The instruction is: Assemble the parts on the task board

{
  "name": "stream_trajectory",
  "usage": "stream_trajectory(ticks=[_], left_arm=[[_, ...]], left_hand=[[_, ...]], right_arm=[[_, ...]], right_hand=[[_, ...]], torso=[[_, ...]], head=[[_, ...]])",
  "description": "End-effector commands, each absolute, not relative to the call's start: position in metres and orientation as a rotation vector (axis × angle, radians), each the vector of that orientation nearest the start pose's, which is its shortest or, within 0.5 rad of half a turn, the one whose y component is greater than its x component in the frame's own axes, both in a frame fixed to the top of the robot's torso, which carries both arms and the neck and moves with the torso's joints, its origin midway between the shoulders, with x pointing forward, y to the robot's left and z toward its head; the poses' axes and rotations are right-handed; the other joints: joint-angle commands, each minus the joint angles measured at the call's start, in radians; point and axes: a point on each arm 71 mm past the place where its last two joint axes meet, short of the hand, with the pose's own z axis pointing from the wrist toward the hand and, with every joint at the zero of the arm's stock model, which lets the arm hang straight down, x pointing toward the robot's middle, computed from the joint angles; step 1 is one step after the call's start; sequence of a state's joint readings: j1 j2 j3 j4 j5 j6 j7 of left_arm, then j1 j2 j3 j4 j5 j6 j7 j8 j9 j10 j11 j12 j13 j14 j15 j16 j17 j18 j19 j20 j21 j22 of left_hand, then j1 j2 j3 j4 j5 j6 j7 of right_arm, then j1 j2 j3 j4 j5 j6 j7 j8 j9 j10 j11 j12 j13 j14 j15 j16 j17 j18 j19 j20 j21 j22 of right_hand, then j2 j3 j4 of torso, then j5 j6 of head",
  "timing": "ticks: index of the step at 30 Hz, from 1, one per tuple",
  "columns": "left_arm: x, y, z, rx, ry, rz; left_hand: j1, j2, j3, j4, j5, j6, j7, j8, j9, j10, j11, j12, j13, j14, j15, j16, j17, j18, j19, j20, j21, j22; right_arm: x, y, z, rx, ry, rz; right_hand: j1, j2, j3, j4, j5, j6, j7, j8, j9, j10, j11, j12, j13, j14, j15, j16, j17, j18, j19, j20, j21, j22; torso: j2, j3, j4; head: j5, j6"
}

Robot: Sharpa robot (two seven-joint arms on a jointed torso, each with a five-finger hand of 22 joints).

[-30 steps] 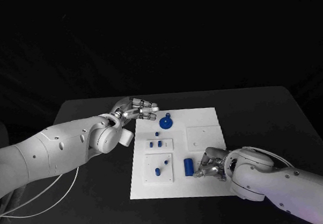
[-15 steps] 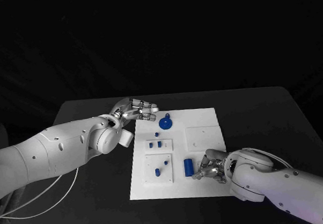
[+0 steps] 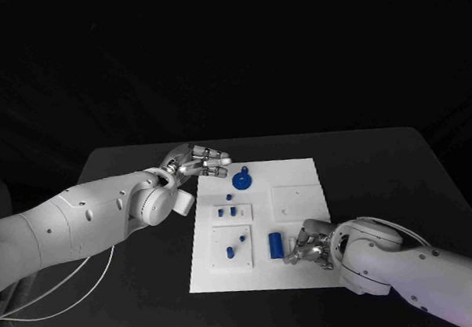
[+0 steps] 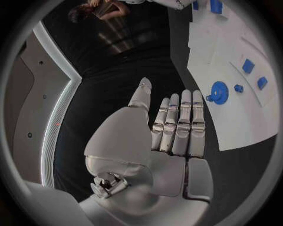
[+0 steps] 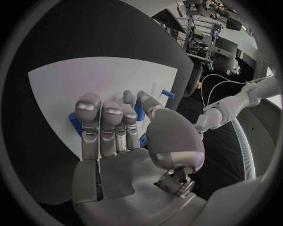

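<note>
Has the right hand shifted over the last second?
Barely. The right hand stays beside the blue cylinder near the task board's near edge, edging only slightly toward that edge.

No text, label, brand, number or sign can be read anywhere. The flat white rectangular plastic task board (image 3: 299, 204) looks unprinted, though at this distance any fine marking on it would probably be too small to make out.

The left hand (image 4: 171, 136) is empty, fingers straight and together; just beyond its fingertips lies a blue gear (image 4: 219, 92) on the task board (image 4: 236, 122).
</note>
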State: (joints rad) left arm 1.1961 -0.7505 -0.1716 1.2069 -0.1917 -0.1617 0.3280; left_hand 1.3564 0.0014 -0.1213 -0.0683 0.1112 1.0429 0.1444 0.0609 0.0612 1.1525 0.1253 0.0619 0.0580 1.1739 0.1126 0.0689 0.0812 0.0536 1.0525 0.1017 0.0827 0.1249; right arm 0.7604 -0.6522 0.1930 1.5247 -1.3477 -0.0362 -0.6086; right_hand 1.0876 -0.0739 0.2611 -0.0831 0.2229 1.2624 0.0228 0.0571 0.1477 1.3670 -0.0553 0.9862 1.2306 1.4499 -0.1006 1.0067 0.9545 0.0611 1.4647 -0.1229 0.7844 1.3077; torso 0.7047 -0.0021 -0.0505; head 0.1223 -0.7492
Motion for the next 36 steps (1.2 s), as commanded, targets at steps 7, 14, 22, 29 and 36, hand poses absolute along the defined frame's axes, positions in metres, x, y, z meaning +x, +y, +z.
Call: stream_trajectory(ticks=[7,14,22,29,36], left_arm=[[0.52,0.253,-0.245,-0.952,1.66,-1.305],[0.52,0.252,-0.245,-0.951,1.656,-1.308],[0.52,0.253,-0.244,-0.952,1.651,-1.308],[0.52,0.253,-0.244,-0.951,1.65,-1.309],[0.52,0.253,-0.244,-0.951,1.649,-1.31]], left_hand=[[-0.008,0.006,0.0,0.006,0.005,0.0,-0.006,0.003,0.001,-0.003,-0.002,-0.002,0.001,0.003,0.002,-0.004,0.001,-0.008,0.0,-0.003,0.006,-0.001],[-0.008,0.008,-0.002,0.007,0.002,0.001,-0.007,0.003,0.001,0.0,-0.003,-0.002,0.001,0.005,0.002,-0.004,0.002,-0.008,0.0,-0.003,0.008,-0.003],[-0.011,0.009,-0.004,0.011,-0.02,0.004,-0.008,0.004,0.001,0.016,-0.008,-0.001,0.001,0.006,0.001,-0.004,0.002,-0.009,0.0,-0.004,0.009,-0.004],[-0.011,0.009,-0.004,0.011,-0.02,0.004,-0.008,0.004,0.001,0.016,-0.008,-0.001,0.001,0.006,0.001,-0.004,0.002,-0.009,0.0,-0.004,0.009,-0.004],[-0.01,0.008,-0.005,0.01,-0.02,0.003,-0.008,0.003,0.001,0.015,-0.007,-0.002,0.001,0.007,0.0,-0.004,0.002,-0.01,0.001,-0.005,0.009,-0.004]], right_arm=[[0.403,-0.146,-0.312,0.287,2.35,0.577],[0.423,-0.172,-0.284,0.267,2.27,0.536],[0.439,-0.204,-0.275,0.222,2.234,0.387],[0.434,-0.208,-0.279,0.137,2.245,0.283],[0.431,-0.209,-0.287,0.135,2.236,0.226]], right_hand=[[0.026,-0.001,-0.061,0.0,-0.029,-0.046,0.021,0.006,-0.008,-0.004,0.012,0.013,0.011,0.0,0.003,-0.006,-0.002,-0.008,0.049,0.003,-0.005,0.097],[0.044,0.008,-0.058,-0.002,-0.064,-0.045,0.02,0.006,-0.008,-0.002,0.012,0.017,0.013,0.001,0.003,-0.003,0.001,-0.008,0.05,0.003,-0.001,0.098],[0.054,-0.008,-0.013,0.005,-0.104,-0.028,0.014,0.007,0.011,0.0,0.009,0.015,0.011,0.001,0.003,0.002,0.005,-0.012,0.049,0.003,0.007,0.099],[0.057,-0.042,0.059,0.034,-0.146,-0.026,0.013,0.006,0.02,0.002,0.009,0.013,0.009,0.002,0.004,0.001,0.003,-0.015,0.047,0.004,0.009,0.1],[0.057,-0.058,0.063,0.061,-0.165,-0.037,0.017,0.006,0.022,0.001,0.011,0.013,0.01,0.002,0.005,0.004,0.005,-0.015,0.048,0.004,0.014,0.1]], torso=[[-0.001,0.0019,-0.0032],[0.0,0.0018,-0.0029],[0.002,0.0024,-0.0007],[0.0,0.0011,-0.0015],[0.001,0.0002,0.0003]], head=[[-0.009,0.004],[-0.027,0.013],[-0.045,0.012],[-0.048,0.013],[-0.05,0.014]])
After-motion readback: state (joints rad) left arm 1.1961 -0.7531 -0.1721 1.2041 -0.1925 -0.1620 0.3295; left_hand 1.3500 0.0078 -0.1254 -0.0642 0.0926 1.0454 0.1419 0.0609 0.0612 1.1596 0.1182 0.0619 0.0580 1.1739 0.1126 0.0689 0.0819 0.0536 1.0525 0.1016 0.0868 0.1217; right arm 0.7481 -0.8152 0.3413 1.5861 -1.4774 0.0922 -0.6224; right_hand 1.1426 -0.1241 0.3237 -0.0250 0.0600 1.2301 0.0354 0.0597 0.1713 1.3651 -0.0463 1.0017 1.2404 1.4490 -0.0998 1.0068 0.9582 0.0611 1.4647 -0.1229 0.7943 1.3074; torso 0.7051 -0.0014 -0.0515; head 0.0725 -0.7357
